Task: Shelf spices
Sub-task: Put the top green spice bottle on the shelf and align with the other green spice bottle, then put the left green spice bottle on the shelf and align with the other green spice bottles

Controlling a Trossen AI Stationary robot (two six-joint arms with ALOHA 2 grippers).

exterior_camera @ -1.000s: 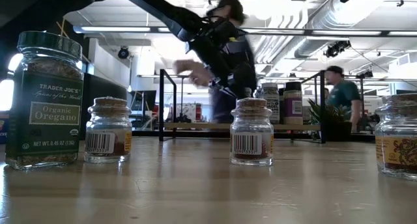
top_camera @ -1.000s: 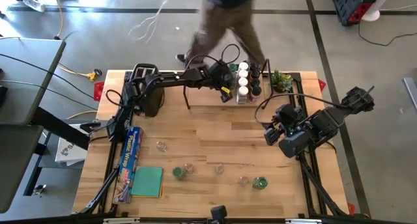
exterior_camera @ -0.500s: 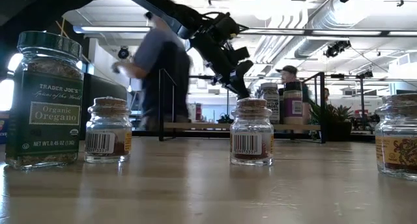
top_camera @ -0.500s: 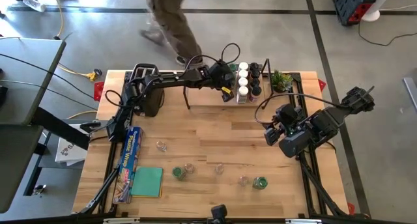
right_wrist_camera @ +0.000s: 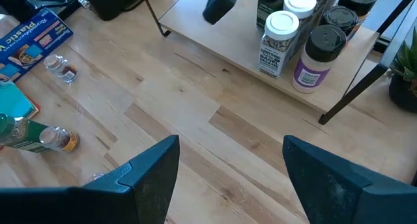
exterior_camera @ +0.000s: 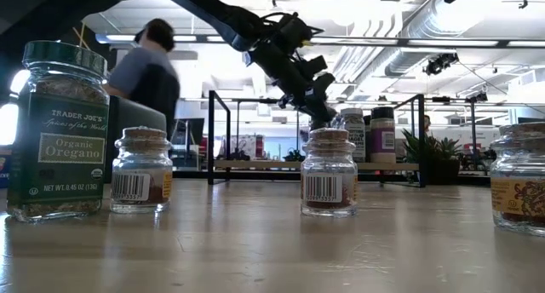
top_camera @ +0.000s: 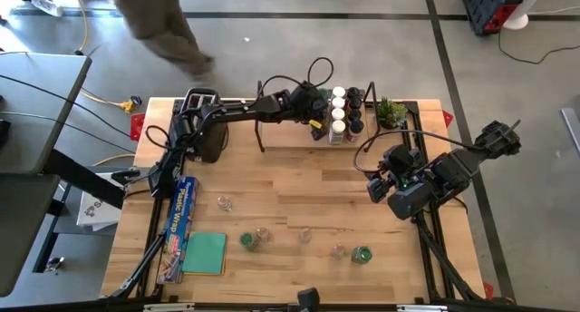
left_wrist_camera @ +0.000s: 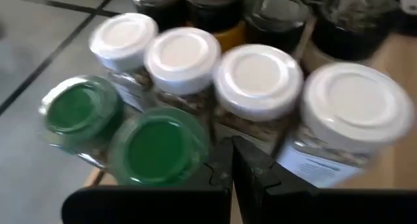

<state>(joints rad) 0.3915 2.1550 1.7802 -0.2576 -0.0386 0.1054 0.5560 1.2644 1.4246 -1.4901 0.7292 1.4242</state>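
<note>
Holding nothing, the shut left pincer (left_wrist_camera: 232, 160) sits beside small, hard, slippery glass spice jars (left_wrist_camera: 182, 61) with white lids; grab their sides.

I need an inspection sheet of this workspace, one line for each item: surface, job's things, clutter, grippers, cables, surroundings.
Surface: wooden table, bare in the middle.
Job's things: shelf at the far edge, with spice jars grouped at its right end; loose jars along the near edge, one an oregano jar.
Clutter: plastic wrap box, teal pad, toaster, potted plant.
Grippers: left gripper shut, over the shelved jars; right gripper open, empty, above the table's right side.
Cables: yellow cord on the floor, left.
Surroundings: person walking behind the table.
</note>
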